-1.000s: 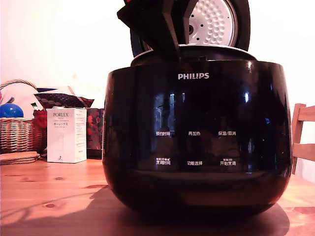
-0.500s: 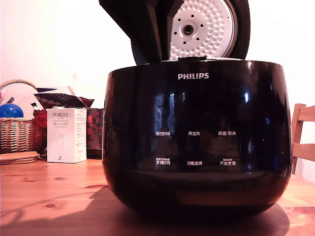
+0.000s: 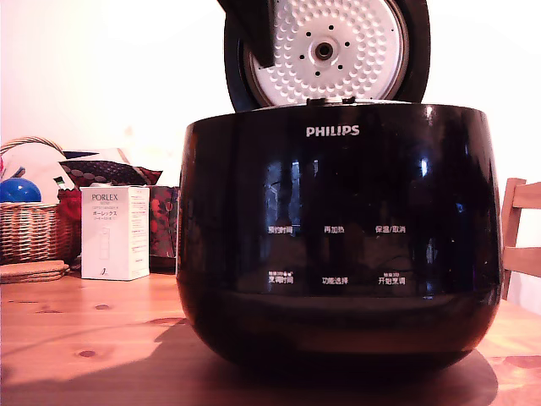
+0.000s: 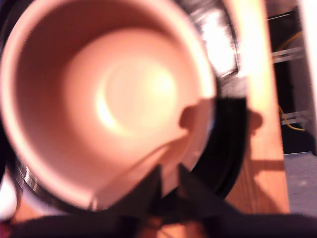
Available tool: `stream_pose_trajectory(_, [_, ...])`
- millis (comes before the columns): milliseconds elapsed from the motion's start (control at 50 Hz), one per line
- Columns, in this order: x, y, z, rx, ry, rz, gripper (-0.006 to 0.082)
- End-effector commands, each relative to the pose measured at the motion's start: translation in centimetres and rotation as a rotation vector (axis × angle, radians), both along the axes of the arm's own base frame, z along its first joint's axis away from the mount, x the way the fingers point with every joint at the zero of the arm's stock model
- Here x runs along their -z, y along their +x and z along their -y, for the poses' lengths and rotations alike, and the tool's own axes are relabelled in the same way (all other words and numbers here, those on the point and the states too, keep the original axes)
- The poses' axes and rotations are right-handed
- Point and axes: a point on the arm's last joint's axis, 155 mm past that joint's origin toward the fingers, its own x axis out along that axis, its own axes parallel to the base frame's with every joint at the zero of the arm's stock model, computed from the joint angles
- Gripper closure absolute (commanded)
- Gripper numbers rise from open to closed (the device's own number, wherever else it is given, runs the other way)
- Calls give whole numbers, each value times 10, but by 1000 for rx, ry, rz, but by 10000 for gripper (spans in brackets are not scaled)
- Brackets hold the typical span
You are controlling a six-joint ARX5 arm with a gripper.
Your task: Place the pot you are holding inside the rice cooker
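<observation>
**A:** Cooker?

**B:** The rice cooker [image 3: 338, 254] is a big glossy black bowl shape with rounded sides, a white PHILIPS logo and white button labels. It sits on the knotty wooden counter [image 3: 93, 338]. Its lid [image 3: 338, 51] stands open and upright, round, with a dimpled silver plate inside.

**A:** Pot?

**B:** The pot [image 4: 99, 99] is down in the cooker's well. From the exterior view it doesn't show above the body. The wrist view looks straight into it: round, smooth, with a curved bottom and a thin flared rim. The glare makes it look pale pink, and the cooker's dark ring wraps round it.

**A:** End effector?

**B:** The end effector [image 3: 254, 30] is dark and angular, up in front of the lid and clear of the cooker body. In the wrist view its tips [image 4: 169, 178] are over the pot's rim with a slim gap between them. It's blurred, but I can tell it's open, not pressed together.

**A:** Other stuff?

**B:** A woven wicker basket [image 3: 34, 228] and a white cardboard box [image 3: 114, 233] are at the exterior view's left.
</observation>
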Motion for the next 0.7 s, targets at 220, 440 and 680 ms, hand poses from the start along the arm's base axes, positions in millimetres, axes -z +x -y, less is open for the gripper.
stream_pose_trajectory(220, [-3,48,-37,-530,-70,1,791])
stream_pose_trajectory(440, [-28,87,-68,-818,-235,27,791])
stream_pose_trajectory(680, [-80,123,-115,-1017,-456,125,791])
